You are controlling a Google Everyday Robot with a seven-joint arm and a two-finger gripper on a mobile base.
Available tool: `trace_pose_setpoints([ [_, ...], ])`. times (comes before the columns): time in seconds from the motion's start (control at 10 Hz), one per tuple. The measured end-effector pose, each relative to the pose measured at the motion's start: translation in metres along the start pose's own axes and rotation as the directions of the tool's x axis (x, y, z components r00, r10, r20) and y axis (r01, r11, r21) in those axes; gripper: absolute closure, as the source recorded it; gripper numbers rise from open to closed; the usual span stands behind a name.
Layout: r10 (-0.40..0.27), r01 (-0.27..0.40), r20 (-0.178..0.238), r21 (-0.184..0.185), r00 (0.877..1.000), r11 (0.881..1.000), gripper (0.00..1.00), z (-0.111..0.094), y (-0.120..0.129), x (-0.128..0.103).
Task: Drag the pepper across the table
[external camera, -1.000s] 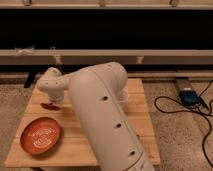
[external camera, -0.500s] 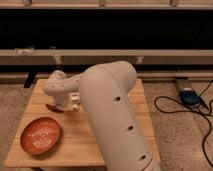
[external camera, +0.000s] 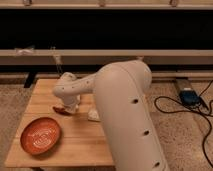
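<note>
The pepper (external camera: 60,109), small and dark red-brown, lies on the light wooden table (external camera: 75,145) left of centre. Its left end pokes out from under my gripper (external camera: 69,107). The gripper comes down onto it from the white arm (external camera: 125,110) and is shut on the pepper right at the tabletop. The rest of the pepper is hidden beneath the gripper.
An orange bowl (external camera: 40,135) sits at the table's front left. A small white object (external camera: 93,115) lies just right of the gripper, partly behind the arm. A blue device (external camera: 190,96) and black cables (external camera: 200,120) lie on the floor to the right. A dark wall with a rail runs behind the table.
The gripper has slid to the right and toward the front of the table, and the pepper has moved along with it.
</note>
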Motion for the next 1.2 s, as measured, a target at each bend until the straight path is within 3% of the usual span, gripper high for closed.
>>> trace_pose_setpoints([
  [0.7,0.071,-0.069,-0.026,0.045,0.997,0.997,1.00,-0.017,-0.022,-0.080],
  [1.2,0.137,-0.133,-0.041,0.087,0.990,0.987,0.99,-0.022,-0.037,-0.141],
])
